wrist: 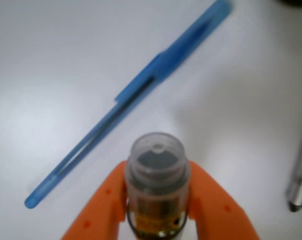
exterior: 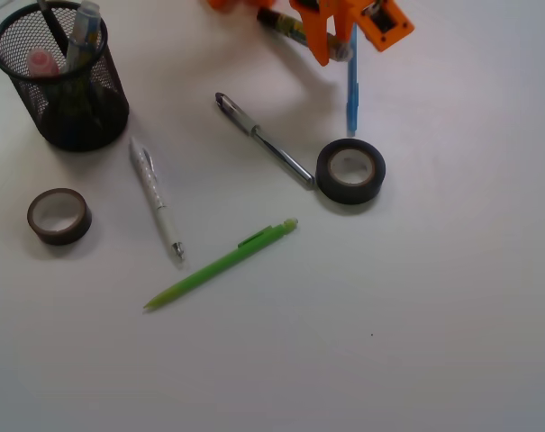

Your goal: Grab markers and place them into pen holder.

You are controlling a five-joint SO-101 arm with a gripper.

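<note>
At the top edge of the front view, the orange gripper [exterior: 331, 40] is closed around the dark and yellow marker [exterior: 286, 25], the jaws pressing on either side of the barrel just behind its clear cap [wrist: 156, 160]. The wrist view shows this plainly: the cap faces the camera, so the marker's long axis runs across the gripper's own reach and not along it. Whether the marker is lifted off the white table [exterior: 416, 315] I cannot tell.

The blue pen [wrist: 136, 95] lies just beside the held marker, slanting away from the cap, and part of the silver pen [wrist: 301, 185] shows at the right edge of the wrist view.

The pen holder [exterior: 60, 81] stands well apart, at the far left of the front view, with 2 markers already upright inside: the blue-ended marker [exterior: 83, 31] and the pink-capped marker [exterior: 42, 63]. Judging by that, this is the third and last marker.

The coming move turns on that leftward span: the gripper must likely carry the marker across, above the silver pen [exterior: 263, 139], and tip it toward vertical so it drops into the open rim without knocking the 2 markers inside.
</note>
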